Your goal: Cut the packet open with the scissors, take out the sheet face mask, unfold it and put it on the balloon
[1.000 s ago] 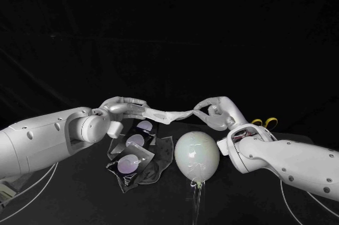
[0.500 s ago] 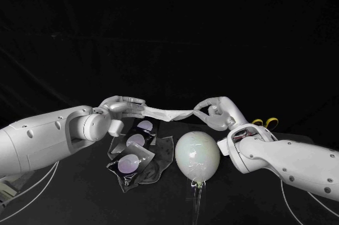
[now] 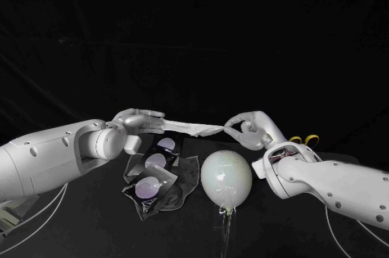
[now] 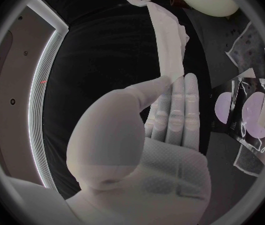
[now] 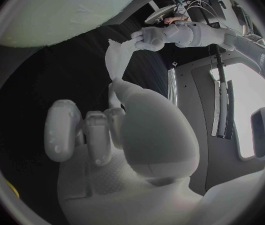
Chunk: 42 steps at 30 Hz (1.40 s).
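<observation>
A matt black table (image 3: 324, 224) fills the lower part of the head view, with a dark backdrop behind it. Left of centre on it lies the opened black foil packet (image 3: 154, 182), with pale violet round patches and clear film. Just to its right, at centre, lies the pale oval balloon (image 3: 225, 179). The yellow-handled scissors (image 3: 304, 139) peek out behind the right arm at the right.

Above the packet and balloon, the white sheet face mask (image 3: 190, 127) hangs in the air between the hands. The left hand (image 3: 139, 123) pinches one end between thumb and straight fingers. The right hand (image 3: 251, 129) pinches the other end with curled fingers.

Compared with a second ago, the mask has lost its sagging fold and now runs as a flatter, tauter strip, slightly higher. The packet, balloon and scissors lie as before.
</observation>
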{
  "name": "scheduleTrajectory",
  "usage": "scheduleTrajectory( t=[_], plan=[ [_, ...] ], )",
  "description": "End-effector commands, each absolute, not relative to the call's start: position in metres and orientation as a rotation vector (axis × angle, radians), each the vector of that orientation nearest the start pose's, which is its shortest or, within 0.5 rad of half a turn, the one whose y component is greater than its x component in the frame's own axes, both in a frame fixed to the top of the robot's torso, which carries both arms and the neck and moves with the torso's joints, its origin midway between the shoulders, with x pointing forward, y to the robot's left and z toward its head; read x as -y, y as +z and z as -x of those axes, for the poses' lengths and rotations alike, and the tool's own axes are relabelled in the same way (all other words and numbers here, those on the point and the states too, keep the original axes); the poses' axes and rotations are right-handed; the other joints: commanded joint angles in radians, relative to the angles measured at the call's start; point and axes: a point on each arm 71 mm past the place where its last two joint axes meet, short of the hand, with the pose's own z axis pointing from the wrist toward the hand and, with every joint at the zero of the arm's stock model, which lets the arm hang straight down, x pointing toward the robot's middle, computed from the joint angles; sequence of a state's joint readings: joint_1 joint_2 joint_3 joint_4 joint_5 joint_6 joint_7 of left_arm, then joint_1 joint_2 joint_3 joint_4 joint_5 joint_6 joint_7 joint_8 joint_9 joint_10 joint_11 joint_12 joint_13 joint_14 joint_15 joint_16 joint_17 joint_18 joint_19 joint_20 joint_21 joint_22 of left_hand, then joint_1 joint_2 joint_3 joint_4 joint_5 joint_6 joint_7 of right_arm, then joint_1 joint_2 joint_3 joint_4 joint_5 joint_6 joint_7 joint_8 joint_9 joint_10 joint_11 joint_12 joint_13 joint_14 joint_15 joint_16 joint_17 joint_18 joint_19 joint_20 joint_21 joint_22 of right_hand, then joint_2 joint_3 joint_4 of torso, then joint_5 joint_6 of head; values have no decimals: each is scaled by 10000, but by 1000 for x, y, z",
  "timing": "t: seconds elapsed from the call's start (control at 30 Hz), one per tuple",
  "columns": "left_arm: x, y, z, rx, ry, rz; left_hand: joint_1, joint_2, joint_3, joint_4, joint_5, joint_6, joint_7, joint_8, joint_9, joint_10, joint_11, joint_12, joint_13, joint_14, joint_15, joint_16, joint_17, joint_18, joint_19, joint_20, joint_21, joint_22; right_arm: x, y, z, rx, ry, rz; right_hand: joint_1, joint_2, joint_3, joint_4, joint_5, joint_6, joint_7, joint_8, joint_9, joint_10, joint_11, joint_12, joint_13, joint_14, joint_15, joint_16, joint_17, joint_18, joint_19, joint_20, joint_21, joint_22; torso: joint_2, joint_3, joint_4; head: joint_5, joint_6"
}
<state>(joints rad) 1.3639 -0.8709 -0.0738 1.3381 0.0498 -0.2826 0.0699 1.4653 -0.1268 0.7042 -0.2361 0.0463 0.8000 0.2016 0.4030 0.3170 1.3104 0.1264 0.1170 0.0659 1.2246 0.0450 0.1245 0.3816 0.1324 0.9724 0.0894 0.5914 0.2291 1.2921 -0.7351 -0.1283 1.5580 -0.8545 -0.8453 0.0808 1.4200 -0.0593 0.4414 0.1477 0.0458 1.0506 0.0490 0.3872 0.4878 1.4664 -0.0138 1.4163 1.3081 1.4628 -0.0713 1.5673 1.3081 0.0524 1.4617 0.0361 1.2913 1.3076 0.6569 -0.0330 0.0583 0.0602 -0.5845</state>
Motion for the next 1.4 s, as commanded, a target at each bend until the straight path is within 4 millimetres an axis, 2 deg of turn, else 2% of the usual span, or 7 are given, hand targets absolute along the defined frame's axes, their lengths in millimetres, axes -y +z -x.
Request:
scheduleTrajectory(
  t=[0.03, 0.47, 0.93, 1.07, 1.2, 1.23, 1.4],
  plan=[
    [-287, -136, -541, -14733, -12506, 13109, -70, -2, 87, -1, 54, -28, 36, 41, -12, 504, -113, 36, 13, 121, -17, 63, 16, 329, 27, -35, 65, 14, 161, -144, -487, -12930, 9721, -3904, -13, 77, 64, -10, 30, 66, 20, 237, 765, 540, -82, 44, 1767, 1080, -67, 35, 2627, 3, 108, -34, 20, 1932, -1, 4, -8, -2, -9],
    [-282, -135, -544, -14840, -12632, 13030, -83, -16, 129, -24, 53, -24, 30, 52, -17, 516, -119, 37, 13, 130, -25, 67, 35, 341, 24, -36, 95, 26, 157, -143, -486, -13099, 9771, -3736, -17, 60, 88, -32, 30, 49, 21, 256, 781, 542, -82, 45, 1768, 1080, -67, 35, 2627, -1, 115, -35, 42, 1937, 14, -1, 4, -15, 0],
    [-261, -127, -550, -14566, -13657, 12275, -229, 94, 32, 89, 45, 129, 15, 173, -39, 482, -114, -32, 37, -25, 57, -12, 134, 211, -543, 44, 335, 205, 126, -147, -483, -14353, 10382, -2980, -53, 55, 113, -30, 30, 11, 32, 269, 795, 522, -73, -11, 1739, 1080, -61, 35, 2627, 33, 48, -33, -139, 1891, -4, -4, 2, -11, 57],
    [-255, -118, -554, -14334, -14071, 11977, -265, 249, -115, 193, 59, 107, -33, 165, -125, 426, -117, -86, 60, -285, 220, -122, 221, -206, -1780, 271, 564, 484, 121, -149, -483, -14758, 10410, -2736, -64, 54, 132, -34, 30, -14, 37, 273, 802, 512, -68, -35, 1727, 1080, -58, 35, 2627, 53, 6, -31, -251, 1863, 2, -6, -3, 4, 80],
    [-249, -111, -557, -14282, -14442, 11704, -170, 452, -37, 199, 61, -122, 139, 92, -220, 178, 78, -32, 57, -1204, 483, -40, 428, -630, -2851, 579, 637, 653, 117, -151, -483, -14971, 10375, -2570, -65, 53, 137, -37, 29, -20, 38, 274, 803, 513, -67, -32, 1729, 1080, -58, 35, 2627, 59, -5, -31, -281, 1855, 3, -2, -1, 5, 105],
    [-247, -109, -558, -14315, -14560, 11625, -110, 614, 21, 202, 63, -306, 247, 103, -242, -27, 180, 146, 88, -1702, 579, 394, 818, -621, -3174, 642, 790, 779, 117, -151, -483, -15012, 10353, -2536, -66, 52, 142, -39, 29, -25, 39, 275, 805, 511, -67, -35, 1728, 1080, -57, 35, 2627, 61, -10, -30, -293, 1852, 7, 1, -4, 5, 104],
    [-243, -99, -560, -14442, -14935, 11271, -254, 562, 301, 166, 90, -470, 259, 235, -229, -348, 208, 650, 199, -3072, 798, 1130, 1511, -677, -3815, 1044, 745, 813, 116, -152, -484, -15214, 10261, -2458, -72, 51, 166, -49, 30, -49, 45, 280, 811, 497, -62, -72, 1708, 1080, -53, 35, 2627, 71, -33, -28, -350, 1837, -2, 10, -4, -18, 136]
  ],
)
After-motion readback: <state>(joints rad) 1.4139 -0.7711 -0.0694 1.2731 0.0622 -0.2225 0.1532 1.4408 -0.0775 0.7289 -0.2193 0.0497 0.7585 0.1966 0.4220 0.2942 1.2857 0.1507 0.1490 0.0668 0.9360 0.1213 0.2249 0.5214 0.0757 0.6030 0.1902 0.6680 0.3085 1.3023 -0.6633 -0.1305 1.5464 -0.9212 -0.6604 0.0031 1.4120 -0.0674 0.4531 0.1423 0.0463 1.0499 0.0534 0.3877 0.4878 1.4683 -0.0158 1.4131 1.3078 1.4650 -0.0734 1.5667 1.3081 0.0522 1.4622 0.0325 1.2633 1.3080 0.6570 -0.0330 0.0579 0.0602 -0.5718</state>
